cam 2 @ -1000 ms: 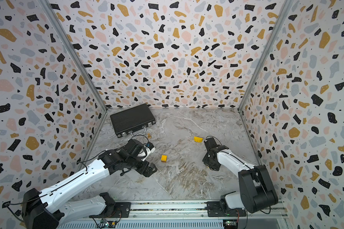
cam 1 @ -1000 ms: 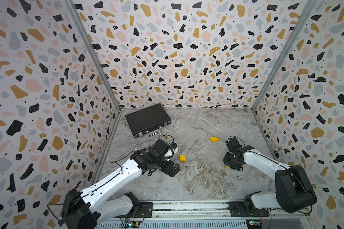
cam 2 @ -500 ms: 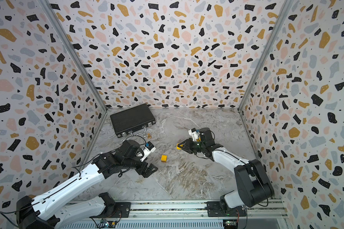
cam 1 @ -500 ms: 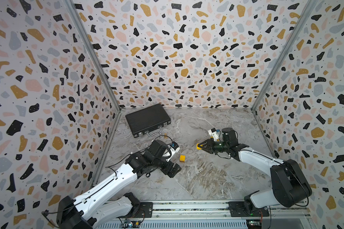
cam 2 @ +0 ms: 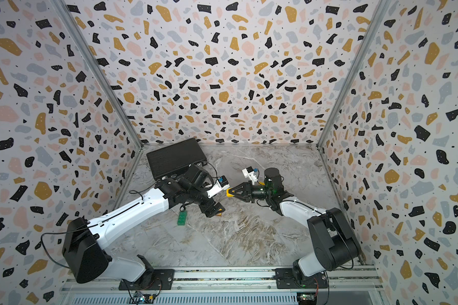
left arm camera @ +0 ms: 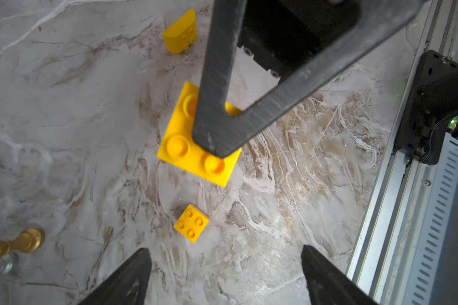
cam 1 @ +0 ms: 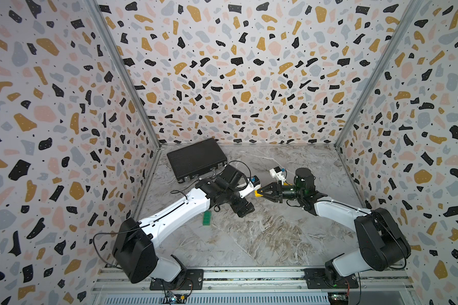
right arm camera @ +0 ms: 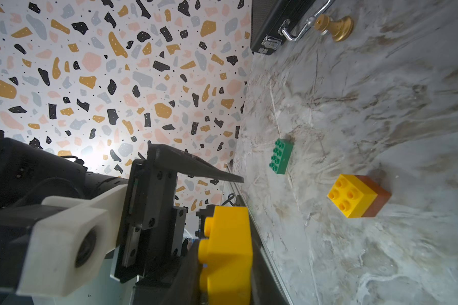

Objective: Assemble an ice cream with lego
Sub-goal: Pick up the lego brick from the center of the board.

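Note:
My right gripper [cam 1: 259, 191] is shut on a yellow lego brick [right arm camera: 228, 253] and holds it above the table, studs toward the left arm. The same brick [left arm camera: 196, 148] hangs in the left wrist view, pinched by the right fingers [left arm camera: 222, 124]. My left gripper [left arm camera: 226, 277] stands open and empty just beside it, over the ice cream, which is a two-brick stack of yellow on orange-brown [right arm camera: 354, 196]. In the left wrist view the stack [left arm camera: 191, 223] lies on the table past the open fingertips. A long green brick [cam 1: 207, 218] lies by the left forearm. A half-round yellow brick [left arm camera: 180, 33] lies farther off.
A black case [cam 1: 196, 158] lies at the back left, with a small gold figurine [right arm camera: 333, 27] beside its handle. Patterned walls close in three sides. A metal rail [cam 1: 249, 274] with both arm bases runs along the front edge.
The right gripper rose from the table and swung left with the yellow brick, up to the left gripper. The left arm shifted a little back and right, uncovering the green brick.

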